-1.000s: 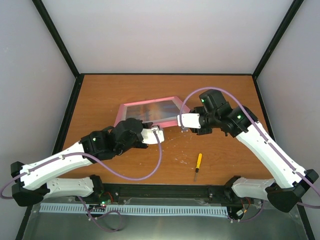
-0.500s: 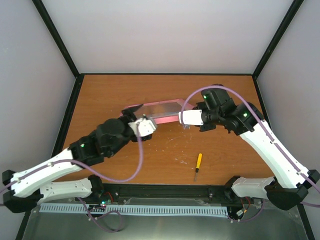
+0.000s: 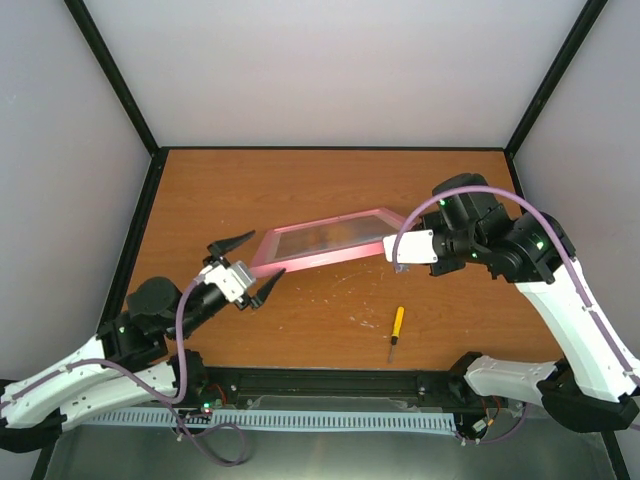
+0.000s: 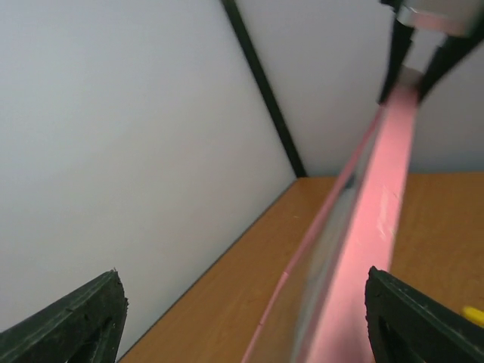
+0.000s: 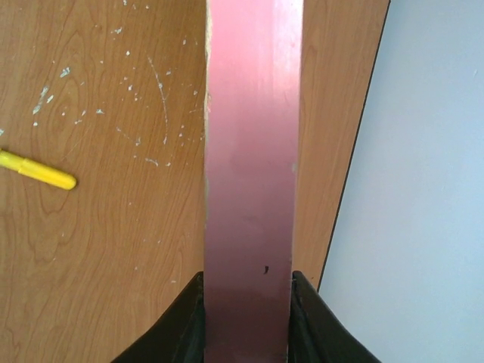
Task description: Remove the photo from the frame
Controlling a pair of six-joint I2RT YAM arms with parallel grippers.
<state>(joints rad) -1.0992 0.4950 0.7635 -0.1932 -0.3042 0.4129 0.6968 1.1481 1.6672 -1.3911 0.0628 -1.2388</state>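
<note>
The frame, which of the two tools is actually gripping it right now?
The right tool, shut on the right end of the frame. The left tool stands wide open at the left corner, clamping nothing.

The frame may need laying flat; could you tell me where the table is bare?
Widest is the far strip of the table, between the frame and the back wall. The near middle, between the left gripper and the screwdriver, is also bare. Crowded around the right gripper holding the frame.

The tilted frame (image 3: 325,238) bars the middle of the tabletop (image 3: 200,190) between left pincer (image 3: 266,254) and right pincer (image 3: 395,249). A screwdriver (image 3: 396,331) lies in front; open wood lies behind the frame.
</note>
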